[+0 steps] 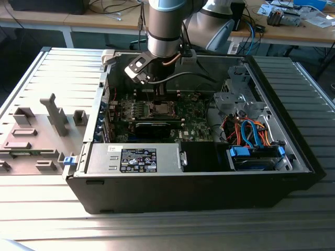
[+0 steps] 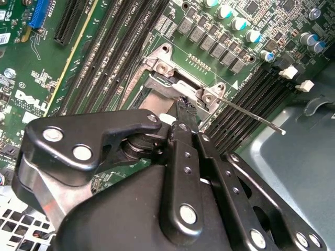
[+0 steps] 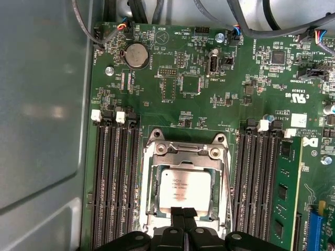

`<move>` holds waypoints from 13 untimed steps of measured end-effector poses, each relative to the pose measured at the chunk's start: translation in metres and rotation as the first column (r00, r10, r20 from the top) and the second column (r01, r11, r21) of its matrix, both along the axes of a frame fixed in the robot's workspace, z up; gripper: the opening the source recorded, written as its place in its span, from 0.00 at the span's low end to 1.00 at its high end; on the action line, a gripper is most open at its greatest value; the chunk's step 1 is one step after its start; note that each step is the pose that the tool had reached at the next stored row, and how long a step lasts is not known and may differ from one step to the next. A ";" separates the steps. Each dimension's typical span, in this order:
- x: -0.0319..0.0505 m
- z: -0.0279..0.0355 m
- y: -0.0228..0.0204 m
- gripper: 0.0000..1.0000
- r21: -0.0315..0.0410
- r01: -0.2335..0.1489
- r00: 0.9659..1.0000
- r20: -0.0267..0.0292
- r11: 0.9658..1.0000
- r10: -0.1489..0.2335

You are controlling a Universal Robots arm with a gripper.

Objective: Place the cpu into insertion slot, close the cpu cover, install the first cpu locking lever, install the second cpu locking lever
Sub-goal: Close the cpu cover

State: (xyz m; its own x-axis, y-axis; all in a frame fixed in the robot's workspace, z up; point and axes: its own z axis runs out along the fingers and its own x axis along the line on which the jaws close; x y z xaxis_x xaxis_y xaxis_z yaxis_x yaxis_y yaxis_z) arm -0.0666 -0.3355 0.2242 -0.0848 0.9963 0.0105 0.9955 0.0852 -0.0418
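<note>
The cpu [image 3: 183,189] lies silver face up in the insertion slot [image 1: 159,108] on the green board. The cpu cover [image 3: 153,180], a silver frame, lies flat around it, with its hinge end [image 2: 170,68] at the far side. A thin wire locking lever [image 2: 251,116] sticks out free from the socket's corner, raised off the board. My gripper [image 3: 183,213] hangs just over the near edge of the socket, and its two black fingers [image 3: 177,215] are pressed together with nothing between them. In the exterior view the arm stands upright over the motherboard.
Long black memory slots [image 3: 112,183] flank the socket, with more [image 3: 259,178] on its other side. The grey case wall [image 3: 42,130] is close by. A power supply [image 1: 136,157] and blue cables [image 1: 251,130] fill the front of the case. Grey fixtures [image 1: 52,115] stand at the exterior view's left.
</note>
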 end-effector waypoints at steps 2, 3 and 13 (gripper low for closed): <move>-0.0007 -0.0003 0.0000 0.11 0.000 0.000 1.000 0.000 1.000 0.000; -0.0009 -0.0004 0.0000 0.11 0.000 0.000 1.000 0.000 1.000 0.000; -0.0035 -0.0019 0.0000 0.11 0.000 0.000 1.000 0.000 1.000 0.000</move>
State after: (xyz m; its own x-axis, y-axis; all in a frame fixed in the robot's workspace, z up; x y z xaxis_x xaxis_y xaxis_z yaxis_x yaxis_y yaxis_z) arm -0.0701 -0.3355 0.2223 -0.0848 0.9963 0.0105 0.9955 0.0852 -0.0418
